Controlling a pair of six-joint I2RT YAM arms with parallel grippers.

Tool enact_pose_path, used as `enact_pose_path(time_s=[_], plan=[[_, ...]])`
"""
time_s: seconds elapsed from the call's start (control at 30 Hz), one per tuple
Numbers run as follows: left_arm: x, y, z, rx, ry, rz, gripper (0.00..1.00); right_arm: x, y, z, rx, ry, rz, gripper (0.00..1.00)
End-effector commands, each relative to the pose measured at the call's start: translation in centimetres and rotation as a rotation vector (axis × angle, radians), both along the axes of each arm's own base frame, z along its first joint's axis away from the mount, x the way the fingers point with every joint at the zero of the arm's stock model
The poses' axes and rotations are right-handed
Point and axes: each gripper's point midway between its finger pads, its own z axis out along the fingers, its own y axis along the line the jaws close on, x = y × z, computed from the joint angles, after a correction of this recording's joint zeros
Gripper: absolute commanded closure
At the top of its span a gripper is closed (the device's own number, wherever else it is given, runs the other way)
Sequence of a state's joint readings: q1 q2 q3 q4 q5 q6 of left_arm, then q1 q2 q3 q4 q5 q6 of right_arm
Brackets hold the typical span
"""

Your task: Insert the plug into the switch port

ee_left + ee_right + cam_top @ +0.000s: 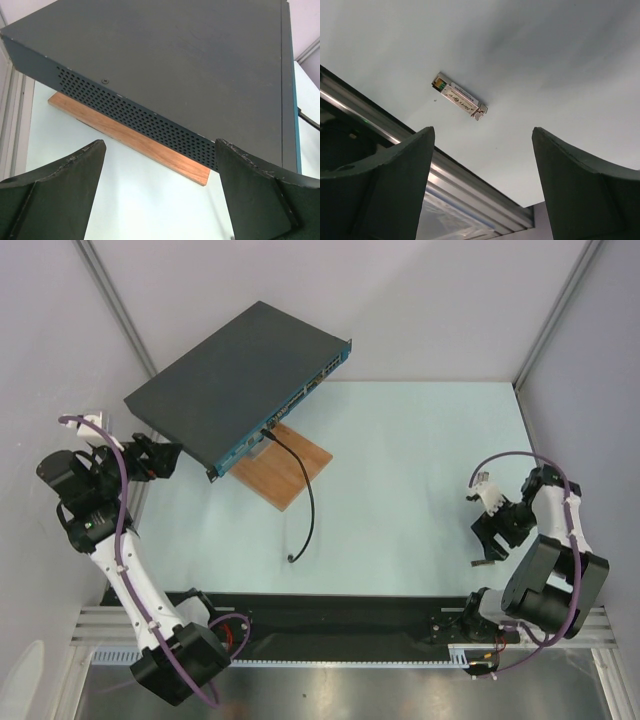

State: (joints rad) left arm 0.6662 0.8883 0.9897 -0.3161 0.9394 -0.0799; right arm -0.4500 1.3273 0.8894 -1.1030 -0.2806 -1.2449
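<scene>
Top external view: the switch (235, 380) sits at the far left of the pale table (420, 460), with a wooden board (288, 468) beneath its body. Its teal port face looks toward the table centre. A black cable (308, 495) is already seated in one front socket, and its other end lies loose on the table. The left gripper (170, 458) hovers just beside the switch's near side. The right gripper (485, 527) is well apart, at the right edge of the table. A small dark sliver below it may be the plug, but it is too small to confirm from here.

Left wrist view: the jaws stand wide apart and hold nothing. The perforated side wall of the switch and the board beneath it fill the gap between them.

Right wrist view: the jaws stand wide and empty. The plug (459, 96), a small metal-cased module, lies flat on the table beyond the fingers, near the aluminium rail (470, 185), touching nothing else.

Assessment: the plug is probably light, rigid and smooth-shelled, so it may skid or twist under an off-centre pinch. Recommend gripping across its long flat sides toward the latch end, leaving the green contact end free to enter the port.
</scene>
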Motion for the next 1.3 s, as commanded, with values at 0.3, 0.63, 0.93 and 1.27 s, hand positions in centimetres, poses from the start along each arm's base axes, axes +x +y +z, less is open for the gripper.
enact_pose_path(time_s=[0.3,0.63,0.93,1.27], plan=[[0.8,0.2,2.8,0.014,-0.073,-0.001,0.05,0.8,0.5,-3.5,0.0,-0.068,0.357,0.21],[1.6,1.6,2.1,-0.026,-0.046,0.074,0.05,-0.5,0.9,-5.3,-0.011,-0.075,0.416,0.31],[2.5,1.1,3.6,-0.064,-0.073,0.074,0.08,3.3,3.0,-4.4,0.075,-0.117,0.275,0.83],[2.6,-3.7,9.2,0.077,-0.182,-0.049,0.07,10.1,8.4,3.2,0.285,-0.229,0.086,1.0]])
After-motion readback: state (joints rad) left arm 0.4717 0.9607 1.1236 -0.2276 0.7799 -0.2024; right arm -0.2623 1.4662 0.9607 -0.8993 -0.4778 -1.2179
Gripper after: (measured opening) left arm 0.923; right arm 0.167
